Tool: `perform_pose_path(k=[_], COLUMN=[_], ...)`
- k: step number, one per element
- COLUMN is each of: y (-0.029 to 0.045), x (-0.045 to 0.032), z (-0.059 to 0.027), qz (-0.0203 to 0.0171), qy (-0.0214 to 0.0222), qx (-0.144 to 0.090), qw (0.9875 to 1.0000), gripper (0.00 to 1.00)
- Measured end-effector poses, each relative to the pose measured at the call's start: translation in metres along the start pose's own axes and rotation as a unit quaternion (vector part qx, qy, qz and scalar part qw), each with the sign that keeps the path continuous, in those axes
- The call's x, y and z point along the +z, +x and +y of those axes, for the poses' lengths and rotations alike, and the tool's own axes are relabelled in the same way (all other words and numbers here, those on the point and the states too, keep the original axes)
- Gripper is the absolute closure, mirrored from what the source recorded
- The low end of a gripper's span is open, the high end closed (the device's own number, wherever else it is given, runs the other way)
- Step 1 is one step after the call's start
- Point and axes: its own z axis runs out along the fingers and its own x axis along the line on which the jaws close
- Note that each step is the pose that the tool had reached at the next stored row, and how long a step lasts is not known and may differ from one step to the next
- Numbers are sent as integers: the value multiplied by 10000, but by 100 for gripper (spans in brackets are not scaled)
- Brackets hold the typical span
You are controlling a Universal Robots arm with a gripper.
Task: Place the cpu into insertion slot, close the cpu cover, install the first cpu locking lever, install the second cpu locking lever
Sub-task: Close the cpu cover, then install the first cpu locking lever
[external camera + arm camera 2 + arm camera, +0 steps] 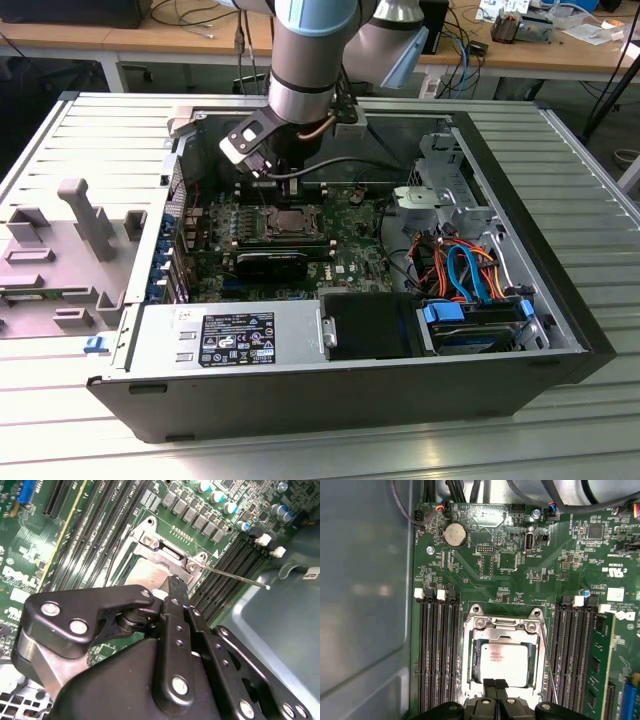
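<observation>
We judge two steps done: the cpu sits in the insertion slot, the cpu cover seemingly down around it, our gripper pinched narrow and empty at its edge, while a locking lever juts free, unlatched.

Ribbed alu tabletop in fgd, pale grey w/ soft glare from overhead light. Behind it: long wooden workbench, cables hanging off its edge. Grey floor under bench.
</observation>
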Motion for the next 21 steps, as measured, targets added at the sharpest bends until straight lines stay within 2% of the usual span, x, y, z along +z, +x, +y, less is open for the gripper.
perform_pose_path(k=[17, 21], y=[1, 1], x=[-12, -12], z=[-2, -3], qz=[-6, -14], qy=[0, 7], qx=[-3, -82], qw=[10000, 10000], gripper=[89, 89])
